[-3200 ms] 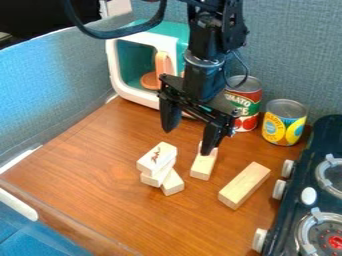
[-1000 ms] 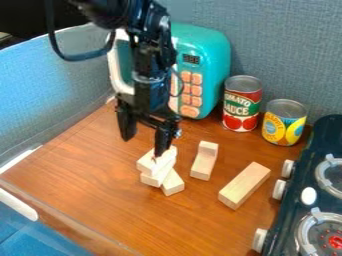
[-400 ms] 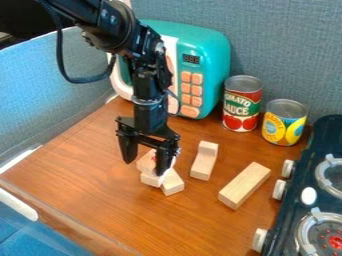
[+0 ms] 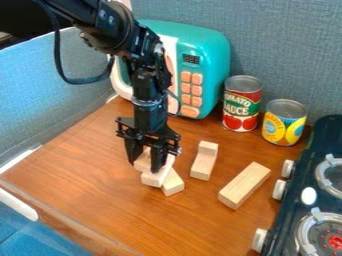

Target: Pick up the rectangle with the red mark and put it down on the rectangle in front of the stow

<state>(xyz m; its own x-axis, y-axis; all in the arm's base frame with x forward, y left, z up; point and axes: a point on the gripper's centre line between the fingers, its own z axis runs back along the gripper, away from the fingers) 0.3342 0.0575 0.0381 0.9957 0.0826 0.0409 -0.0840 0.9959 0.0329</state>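
Observation:
The gripper (image 4: pixel 145 165) hangs left of centre, its two fingers shut on the sides of the top block (image 4: pixel 142 160) of a small pile. Its red mark is hidden behind the fingers. Beneath it lie a second wooden block (image 4: pixel 152 180) and, lower right, a third block (image 4: pixel 173 183). The long plain rectangle (image 4: pixel 244 185) lies flat on the table in front of the stove (image 4: pixel 277 235), at a slant.
Between the pile and the long rectangle is a wooden block with a raised end (image 4: pixel 203 162). A teal toy microwave (image 4: pixel 210 55), a tomato can (image 4: pixel 242 103) and a yellow can (image 4: pixel 284 122) stand behind. Stove knobs (image 4: pixel 279 189) jut out at right.
The gripper came left from over the middle blocks, then down to the pile. Since the latest earlier frame its fingers have drawn together onto the top block.

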